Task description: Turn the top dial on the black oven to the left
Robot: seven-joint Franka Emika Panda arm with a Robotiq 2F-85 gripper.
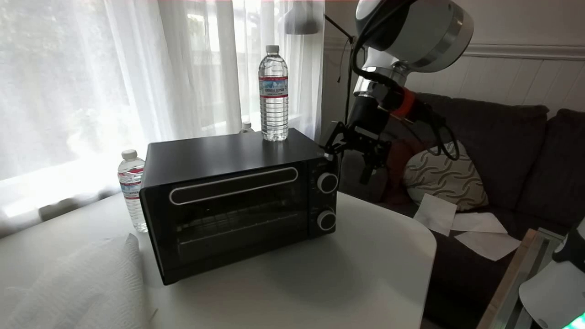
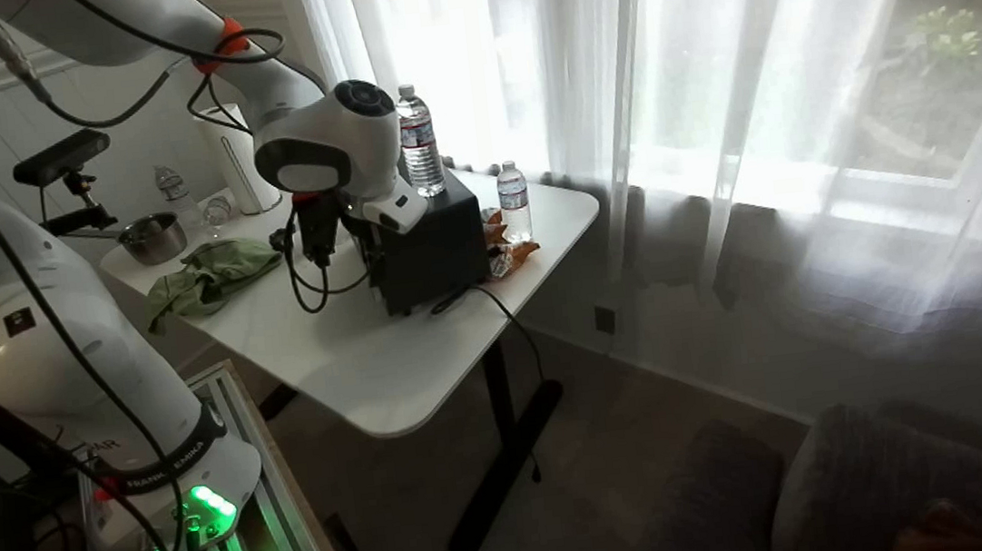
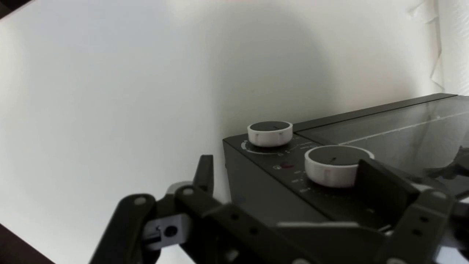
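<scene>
White table (image 1: 379,269) before sheer curtains (image 1: 132,64); at an upper corner of the black oven (image 1: 237,208), one gripper (image 3: 287,174), widely spread, gripping nothing, one of two fingers (image 3: 383,189) just beside the top dial (image 3: 331,167), contact uncertain. Step in hand, by judgement: alignment with that dial on the oven's front; next called for: centring between fingers, gentle closing, leftward twist. Outward: one lower dial (image 3: 270,135), making two on the oven; three water bottles (image 1: 273,98), atop, behind and beside it; apart from it, one steel bowl (image 2: 152,240), one green cloth (image 2: 213,277), clear bottles (image 2: 172,186) of unclear number.
</scene>
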